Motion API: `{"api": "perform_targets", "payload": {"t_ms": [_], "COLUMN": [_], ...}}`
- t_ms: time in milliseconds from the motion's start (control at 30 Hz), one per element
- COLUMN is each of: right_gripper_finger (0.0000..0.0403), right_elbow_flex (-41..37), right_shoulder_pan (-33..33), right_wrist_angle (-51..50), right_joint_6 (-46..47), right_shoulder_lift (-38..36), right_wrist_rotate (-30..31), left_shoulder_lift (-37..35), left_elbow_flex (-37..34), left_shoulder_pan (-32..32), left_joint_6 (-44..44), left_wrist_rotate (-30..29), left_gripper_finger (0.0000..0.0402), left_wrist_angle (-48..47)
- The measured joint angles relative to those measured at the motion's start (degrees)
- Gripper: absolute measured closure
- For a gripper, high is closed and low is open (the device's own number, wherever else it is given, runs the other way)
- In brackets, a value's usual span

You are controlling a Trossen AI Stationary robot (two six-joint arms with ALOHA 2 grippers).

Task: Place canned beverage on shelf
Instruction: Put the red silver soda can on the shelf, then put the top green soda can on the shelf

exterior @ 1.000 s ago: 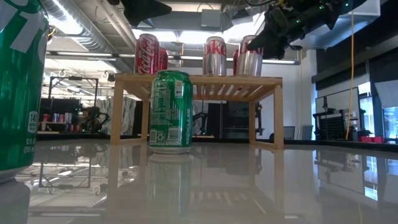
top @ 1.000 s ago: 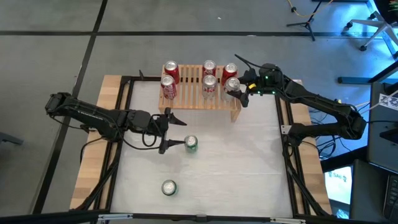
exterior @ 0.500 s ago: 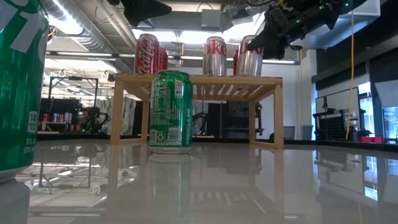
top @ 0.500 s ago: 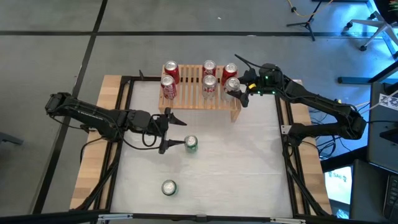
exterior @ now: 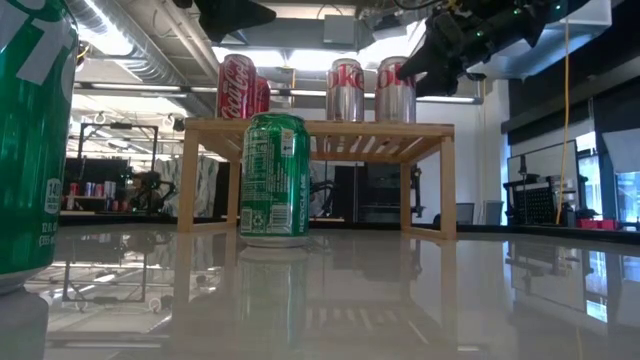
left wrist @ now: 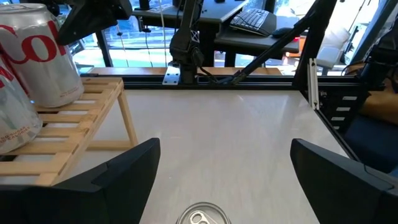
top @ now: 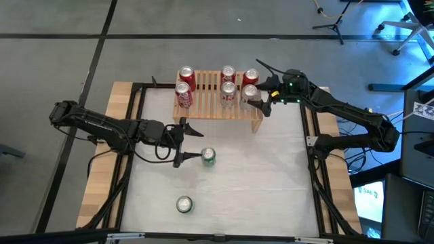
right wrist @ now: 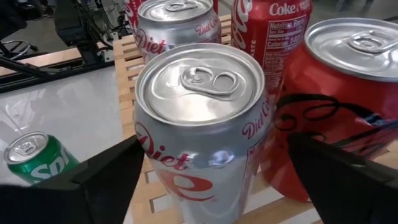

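High view, right hand (top: 261, 100) open around silver can (top: 249, 92) on shelf (top: 217, 111), red cans crowding, left hand (top: 193, 143) open by green can (top: 208, 156).

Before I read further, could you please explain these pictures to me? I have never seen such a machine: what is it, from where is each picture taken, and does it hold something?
These are two robot arms at a table. One camera looks down from above, one sits at table height, and one rides on each wrist.

A wooden shelf carries six cola cans. The right gripper stands open around a silver Diet Coke can at the shelf's front right corner and is not clamping it.

The left gripper is open and empty, beside a green Sprite can on the table. A second green can stands nearer the table's front edge.
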Motion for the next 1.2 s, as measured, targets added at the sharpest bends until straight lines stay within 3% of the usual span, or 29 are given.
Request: {"api": "perform_targets", "payload": {"t_ms": [800,1200], "right_gripper_finger": [0.0017,0.0017], "right_elbow_flex": [-0.04,-0.04], "right_shoulder_pan": [-0.02,-0.02], "right_wrist_angle": [-3.16,-17.56], "right_joint_6": [-0.04,0.02], "right_shoulder_lift": [-5.73,-13.82], "right_wrist_rotate": [5.62,3.75], "left_shoulder_lift": [0.00,0.02], "left_elbow_flex": [0.02,0.02], "left_shoulder_pan": [0.01,-2.05], "left_joint_6": [0.02,-3.02], "left_wrist_rotate": [-0.01,-1.09], "left_gripper_finger": [0.0050,0.0050], "left_wrist_angle": [-0.07,2.50]}}
